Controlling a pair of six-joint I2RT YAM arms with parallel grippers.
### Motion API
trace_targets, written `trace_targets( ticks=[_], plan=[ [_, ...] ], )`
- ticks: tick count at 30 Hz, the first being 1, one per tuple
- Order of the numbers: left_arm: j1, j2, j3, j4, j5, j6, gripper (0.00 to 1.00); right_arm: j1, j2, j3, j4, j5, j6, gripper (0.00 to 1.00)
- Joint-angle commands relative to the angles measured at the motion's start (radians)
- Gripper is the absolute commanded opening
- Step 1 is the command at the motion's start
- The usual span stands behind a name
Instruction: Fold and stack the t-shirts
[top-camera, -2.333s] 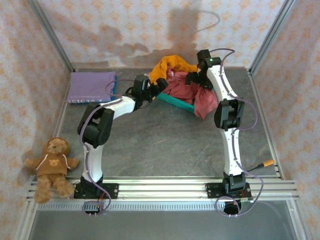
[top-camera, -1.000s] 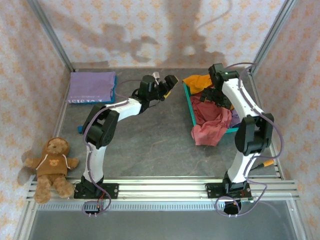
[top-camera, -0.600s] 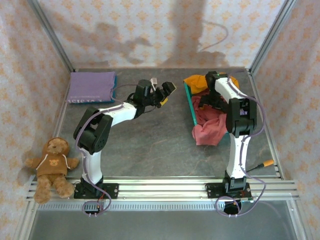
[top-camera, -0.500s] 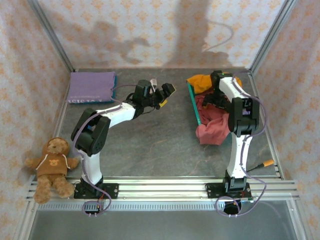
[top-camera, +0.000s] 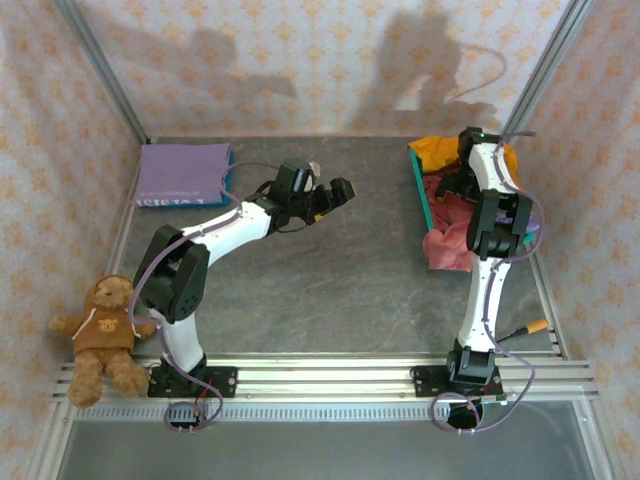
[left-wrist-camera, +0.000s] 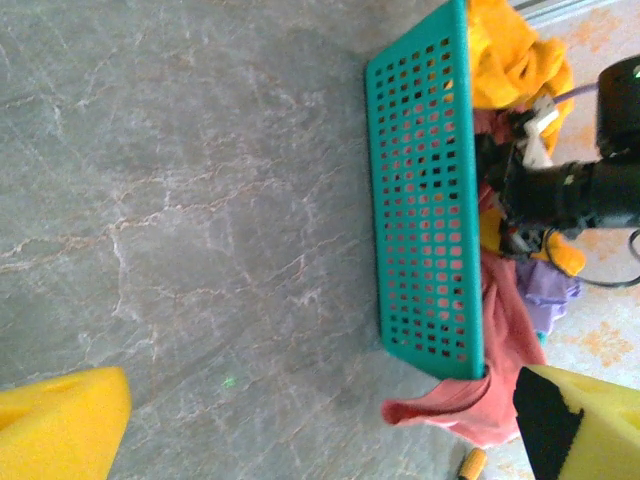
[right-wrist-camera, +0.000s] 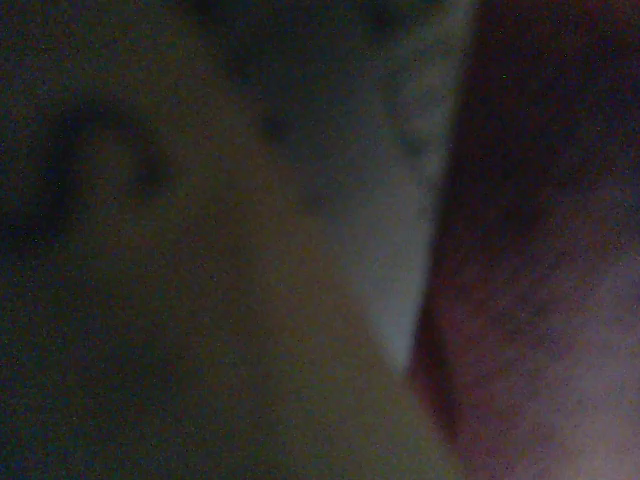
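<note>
**Item: dusty red t-shirt** (top-camera: 447, 246). Soft, light, limp cloth that will sag and trail when lifted. It lies bunched in the teal basket (left-wrist-camera: 425, 200) at 2 o'clock on the table (top-camera: 330, 290), with one end spilling over the basket's near wall onto the slab.
- Hold: judged best at the spilled hem or a shoulder seam, which is free cloth clear of the mesh.

**Other shirts:**
- Mustard orange t-shirt (top-camera: 434, 151), heaped at the basket's far end.
- A lavender scrap (left-wrist-camera: 546, 292), tucked beside the red.
- Folded lavender t-shirt (top-camera: 180, 172), flat at 10 o'clock.

**Left gripper** (top-camera: 333, 198): above the table at 12 o'clock, yellow pads (left-wrist-camera: 60, 430) wide apart, nothing between them.

**Right gripper** (top-camera: 462, 186): sunk among the cloth in the basket. Its wrist view is dark and blurred, so I cannot tell how the jaws stand.

**Room:**
- Broad bare slab from centre to 6 o'clock suits spreading the shirt.
- The basket sits hard by the 3 o'clock rail.
- Snag risk: the mesh rim.
- Teddy bear (top-camera: 105, 320) sits at 8 o'clock, off the slab.
</note>
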Motion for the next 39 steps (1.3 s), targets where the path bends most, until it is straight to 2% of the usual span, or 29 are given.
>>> trace_targets(
  ticks=[1,6,13,18,21,26,34,36,39],
  plan=[
    [-0.016,-0.025,0.018,-0.063,-0.044,0.05,0.99,0.008,-0.004,-0.005,-0.025,-0.03,-0.044,0.95],
    [-0.026,-0.039,0.024,-0.088,-0.06,0.065,0.99,0.03,-0.212,-0.094,-0.005,-0.042,-0.03,0.96],
    [-0.052,-0.037,0.033,-0.107,-0.08,0.09,0.99,0.031,-0.359,-0.112,-0.123,-0.059,-0.016,0.95],
    [-0.083,-0.046,0.002,-0.098,-0.093,0.095,0.99,0.026,-0.513,-0.286,-0.142,0.046,0.022,0.94],
    [-0.099,-0.043,-0.003,-0.09,-0.084,0.102,0.99,0.016,-0.569,-0.378,-0.131,0.025,0.034,0.92],
    [-0.109,-0.036,-0.006,-0.09,-0.075,0.115,0.99,-0.004,-0.582,-0.482,-0.099,0.015,0.036,0.82],
    [-0.115,-0.035,-0.024,-0.064,-0.053,0.112,0.99,-0.014,-0.485,-0.48,-0.075,-0.002,0.024,0.65],
    [-0.115,-0.03,-0.012,-0.073,-0.042,0.123,0.99,-0.014,-0.459,-0.472,-0.075,0.03,0.028,0.59],
    [-0.115,-0.014,0.013,-0.105,-0.026,0.142,0.99,-0.014,-0.443,-0.492,-0.052,0.105,0.036,0.57]
  ],
)
